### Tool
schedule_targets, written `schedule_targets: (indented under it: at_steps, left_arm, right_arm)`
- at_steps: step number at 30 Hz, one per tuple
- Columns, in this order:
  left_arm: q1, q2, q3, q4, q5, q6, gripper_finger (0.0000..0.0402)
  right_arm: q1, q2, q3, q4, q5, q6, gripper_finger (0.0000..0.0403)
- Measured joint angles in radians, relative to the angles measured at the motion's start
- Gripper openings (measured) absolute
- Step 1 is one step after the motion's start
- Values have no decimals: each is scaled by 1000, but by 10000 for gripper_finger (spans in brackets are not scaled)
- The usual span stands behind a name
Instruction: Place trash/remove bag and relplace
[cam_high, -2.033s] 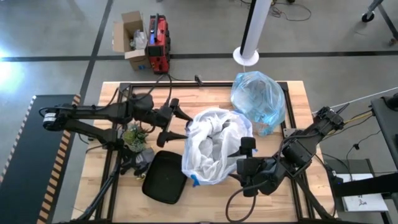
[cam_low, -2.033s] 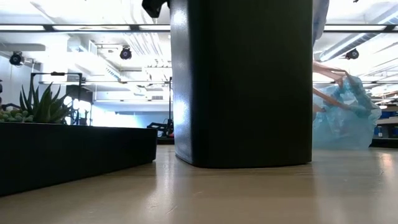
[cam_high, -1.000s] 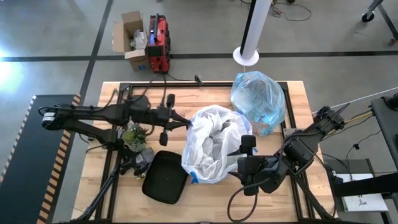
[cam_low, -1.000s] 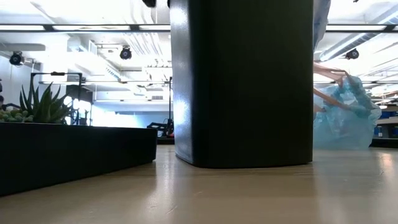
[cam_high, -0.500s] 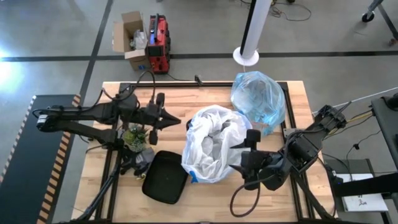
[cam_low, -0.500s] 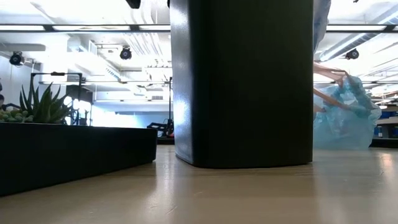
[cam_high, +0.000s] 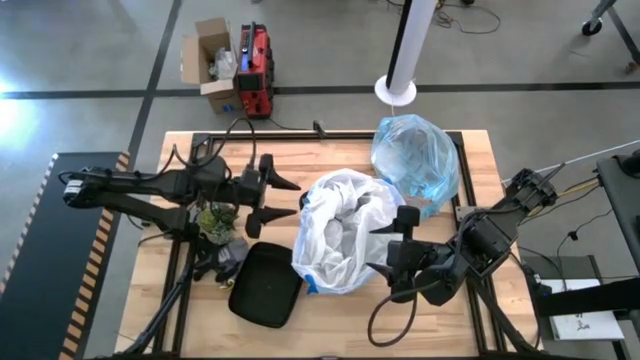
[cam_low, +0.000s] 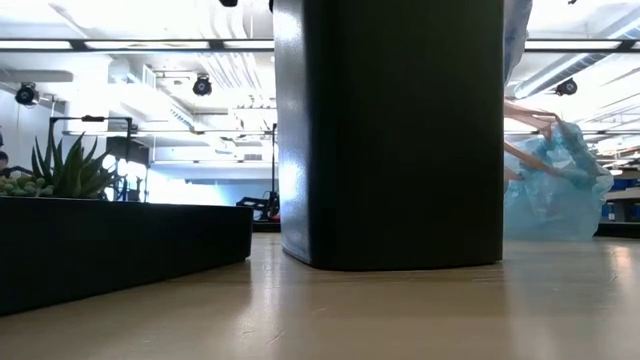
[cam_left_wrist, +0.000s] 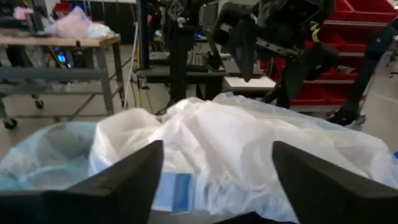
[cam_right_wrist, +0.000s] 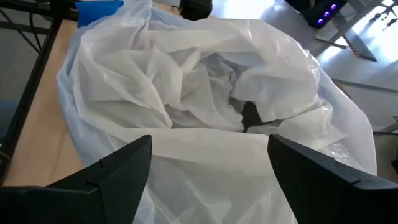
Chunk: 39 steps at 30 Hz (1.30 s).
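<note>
Left hand (cam_high: 281, 197) hung wide open just beside the white bag (cam_high: 345, 235) on the bin (cam_low: 390, 130), fingers spread, holding nothing, not touching the plastic. Right hand (cam_high: 383, 249) was also wide open at the bag's opposite side, w/ its fingers (cam_right_wrist: 109, 171) close to the white plastic; contact unclear, nothing gripped. Blue bag (cam_high: 415, 155) sat bunched on the counter (cam_high: 300, 155) behind the bin, apart from both hands. Black lid (cam_high: 265, 285) lay flat near the plant (cam_high: 215, 218).

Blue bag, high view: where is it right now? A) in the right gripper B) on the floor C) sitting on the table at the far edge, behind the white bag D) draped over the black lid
C: the blue bag sits bunched on the table's far edge beyond the white bag, with both open grippers, left and right, apart from it.
</note>
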Motion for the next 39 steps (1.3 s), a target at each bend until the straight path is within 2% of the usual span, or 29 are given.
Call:
schedule_targets:
  at_steps: [4,11,20,27,29,32,35,39]
  left_arm:
    - [-2,20,0,-6,-4,-48,334]
    - [-2,85,0,-3,-175,-43,395]
    - [-25,157,0,12,-170,-16,392]
    - [-27,160,0,21,-189,5,385]
    - [-29,160,1,22,-200,23,370]
    - [-33,160,1,29,-207,48,317]
    - [-34,160,1,38,-207,56,240]
    - [-34,160,1,47,-208,60,123]
  right_arm:
    - [0,0,0,0,0,0,304]
    - [0,0,0,2,0,0,299]
    - [0,1,0,2,0,0,308]
    - [0,1,0,2,0,0,296]
    - [0,1,0,3,0,-8,292]
    - [-4,1,0,27,10,-42,287]
    - [-21,1,-1,82,53,-118,282]
    - [-77,5,-1,185,56,-248,276]
